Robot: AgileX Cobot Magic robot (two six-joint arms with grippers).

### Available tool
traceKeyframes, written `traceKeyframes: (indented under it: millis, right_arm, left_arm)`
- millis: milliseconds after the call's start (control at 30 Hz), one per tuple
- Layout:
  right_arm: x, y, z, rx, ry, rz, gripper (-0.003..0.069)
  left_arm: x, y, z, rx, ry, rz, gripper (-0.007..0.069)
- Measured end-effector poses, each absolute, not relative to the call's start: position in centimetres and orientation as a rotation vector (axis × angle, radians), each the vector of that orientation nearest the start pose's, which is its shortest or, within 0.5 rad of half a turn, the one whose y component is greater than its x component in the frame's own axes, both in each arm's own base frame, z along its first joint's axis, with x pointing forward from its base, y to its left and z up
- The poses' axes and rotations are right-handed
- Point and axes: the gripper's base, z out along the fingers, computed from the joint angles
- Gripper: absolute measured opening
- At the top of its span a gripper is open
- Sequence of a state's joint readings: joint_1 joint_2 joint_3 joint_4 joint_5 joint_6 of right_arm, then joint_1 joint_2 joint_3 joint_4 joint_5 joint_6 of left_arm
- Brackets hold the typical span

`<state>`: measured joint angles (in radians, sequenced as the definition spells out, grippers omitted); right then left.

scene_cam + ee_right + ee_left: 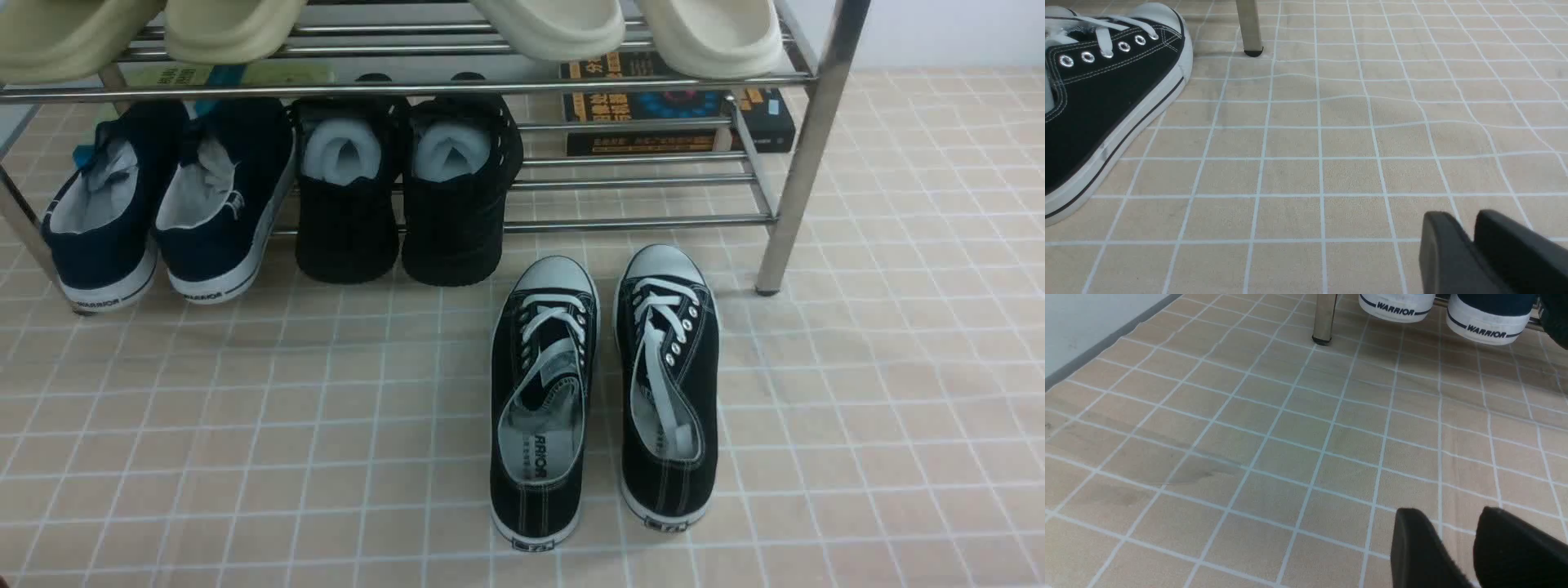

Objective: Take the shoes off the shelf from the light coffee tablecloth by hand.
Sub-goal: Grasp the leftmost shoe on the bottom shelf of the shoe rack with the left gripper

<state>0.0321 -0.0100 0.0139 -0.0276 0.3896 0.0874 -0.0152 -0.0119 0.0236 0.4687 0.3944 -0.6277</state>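
Standing partly apart, the jaws of the left gripper (1457, 522) hold nothing, with the navy sneakers (167, 212) beyond them on the rack (637, 222), while the right gripper's (1457, 224) jaws are slightly open over the tablecloth (367, 457).

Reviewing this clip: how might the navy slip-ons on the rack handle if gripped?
The navy slip-ons look likely to flex at their canvas uppers, while the thick rubber soles should stay firmer. Flat-soled, they probably won't roll.

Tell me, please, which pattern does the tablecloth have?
The tablecloth is beige with white grid lines; best seen in the left wrist view.
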Motion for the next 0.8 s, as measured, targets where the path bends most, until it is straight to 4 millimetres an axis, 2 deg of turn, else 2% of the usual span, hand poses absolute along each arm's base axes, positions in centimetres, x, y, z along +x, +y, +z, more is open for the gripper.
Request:
traceKeyframes:
  millis: [633,667,733,767,800]
  right_arm:
    - [5.2,0.1,17.4,0.035,1.877,0.055,0.0152]
    - [5.2,0.1,17.4,0.035,1.877,0.055,0.0153]
    - [5.2,0.1,17.4,0.035,1.877,0.055,0.0155]
    - [5.2,0.1,17.4,0.035,1.877,0.055,0.0155]
    - [5.2,0.1,17.4,0.035,1.877,0.055,0.0158]
  left_arm:
    - [5.1,1.8,17.5,-0.234,1.828,0.107,0.0242]
    - [5.1,1.8,17.5,-0.263,1.824,0.077,0.0242]
    - [5.3,1.3,17.6,-0.433,1.773,-0.146,0.0242]
    - [5.3,1.1,17.6,-0.455,1.759,-0.187,0.0242]
    - [5.5,0.7,18.0,-0.596,1.681,-0.390,0.0242]
